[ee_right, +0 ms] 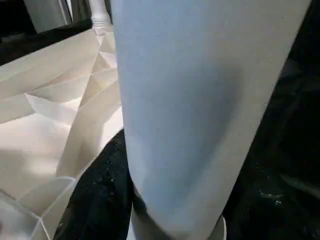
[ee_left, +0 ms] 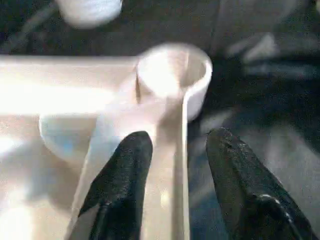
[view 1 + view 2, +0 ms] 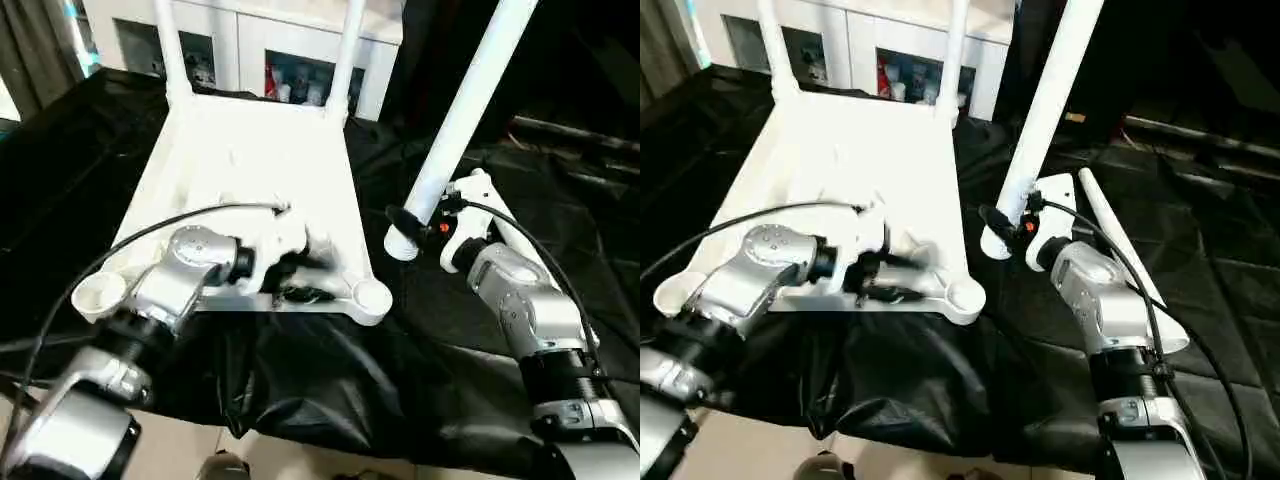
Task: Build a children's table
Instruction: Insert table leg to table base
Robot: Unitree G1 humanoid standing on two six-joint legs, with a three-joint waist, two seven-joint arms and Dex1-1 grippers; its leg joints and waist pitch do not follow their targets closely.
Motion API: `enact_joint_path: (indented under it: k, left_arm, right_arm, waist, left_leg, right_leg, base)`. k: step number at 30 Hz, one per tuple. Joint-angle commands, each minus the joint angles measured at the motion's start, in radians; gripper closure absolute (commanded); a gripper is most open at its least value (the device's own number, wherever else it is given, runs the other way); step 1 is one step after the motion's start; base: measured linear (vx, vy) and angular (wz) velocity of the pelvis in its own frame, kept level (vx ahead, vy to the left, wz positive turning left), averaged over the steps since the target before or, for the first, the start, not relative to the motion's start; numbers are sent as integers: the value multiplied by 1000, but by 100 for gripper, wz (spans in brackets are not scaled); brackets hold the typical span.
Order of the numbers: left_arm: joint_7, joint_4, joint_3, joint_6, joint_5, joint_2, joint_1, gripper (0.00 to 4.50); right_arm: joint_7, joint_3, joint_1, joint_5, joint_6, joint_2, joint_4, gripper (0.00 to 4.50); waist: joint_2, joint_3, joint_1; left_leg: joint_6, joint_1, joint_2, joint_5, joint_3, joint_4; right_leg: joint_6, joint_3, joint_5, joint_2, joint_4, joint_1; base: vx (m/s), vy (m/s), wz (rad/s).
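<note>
Behind the black-draped table [image 3: 470,330] there's a white cabinet [image 3: 250,40] with open shelves, and a black cable [image 3: 150,232] loops over the left forearm across the work. The table top [image 3: 250,170] lies upside down on the cloth, ribbed underside up, its long axis running away from the robot. Two legs [image 3: 345,60] already stand upright in the far corner sockets, while the near-left socket [image 3: 98,293] and near-right socket [image 3: 372,296] are bare. A spare leg [image 3: 1120,250] lies on the cloth off to the right. The left tool [image 2: 175,165] sits at the near edge with its two fingers partly open, straddling the rim rib just short of the near-right socket; can't tell if it's actually pinching. The right tool [image 3: 412,222] grips a third leg [image 3: 465,110] near its lower end, the leg leaning up and away, its foot just right of that socket.
</note>
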Motion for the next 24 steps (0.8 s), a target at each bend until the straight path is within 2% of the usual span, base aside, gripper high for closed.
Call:
enact_joint_path:
  k: [1, 4, 8, 9, 17, 19, 21, 22, 23, 24]
  left_arm:
    - [2, 19, -16, -25, 24, -5, -24, 277]
    - [4, 45, -18, -38, 39, -6, -32, 314]
    - [-14, 78, -16, -55, 51, -12, -41, 334]
    - [-21, 87, -14, -57, 57, -15, -43, 351]
    - [-30, 95, -17, -54, 71, -13, -39, 404]
    - [-30, 98, -17, -56, 77, -13, -39, 413]
    - [-28, 102, -15, -55, 86, -13, -40, 441]
    - [-28, 103, -13, -53, 87, -13, -39, 446]
    - [-28, 103, -13, -53, 87, -13, -39, 446]
    - [-28, 105, -13, -56, 93, -12, -38, 447]
  right_arm:
    - [2, -7, 2, -9, -13, -11, -27, 259]
    - [5, -7, 3, -11, -17, -12, -27, 259]
    - [9, -6, 5, -13, -21, -12, -28, 259]
    - [10, -5, 6, -13, -21, -12, -31, 259]
    - [27, 3, 5, -7, -11, -12, -37, 259]
    - [45, 8, 3, 2, 1, -14, -45, 259]
    - [84, 24, 6, 14, 22, -22, -68, 259]
    - [101, 31, 9, 23, 36, -25, -82, 259]
    - [101, 31, 9, 23, 36, -25, -82, 259]
    - [124, 34, 12, 45, 59, -26, -104, 259]
  waist:
    - [27, -81, -2]
    - [29, -80, -1]
    - [32, -78, -1]
    - [32, -78, -1]
    - [31, -78, -1]
    - [31, -77, -1]
    - [31, -77, -1]
    - [31, -77, 0]
    - [25, -76, 0]
    - [27, -76, 0]
  left_leg:
    - [-59, 19, 37, -209, -11, -72]
    - [-52, 19, 38, -206, -10, -71]
    - [-52, 21, 40, -226, -11, -73]
    - [-52, 21, 39, -232, -11, -73]
    - [-47, 21, 40, -228, -10, -73]
    - [-45, 21, 40, -238, -10, -73]
    - [-43, 22, 41, -241, -12, -74]
    - [-42, 21, 41, -241, -12, -74]
    - [-38, 21, 42, -240, -12, -74]
    - [-38, 21, 41, -240, -12, -74]
  right_leg:
    - [-178, 54, -138, -85, -70, 54]
    - [-189, 54, -138, -87, -69, 53]
    - [-185, 54, -181, -89, -75, 51]
    - [-185, 54, -187, -89, -76, 51]
    - [-193, 54, -176, -90, -74, 51]
    - [-189, 54, -197, -90, -77, 50]
    - [-181, 54, -211, -90, -78, 51]
    - [-180, 54, -211, -91, -78, 51]
    - [-178, 54, -219, -92, -78, 51]
    - [-177, 54, -225, -91, -79, 50]
  base:
    - [0, 0, 0]
    - [0, 0, 0]
    - [0, 0, 0]
    - [0, 0, 0]
    - [0, 0, 0]
    - [0, 0, 0]
    - [0, 0, 0]
    - [0, 0, 0]
    - [0, 0, 0]
    - [0, 0, 0]
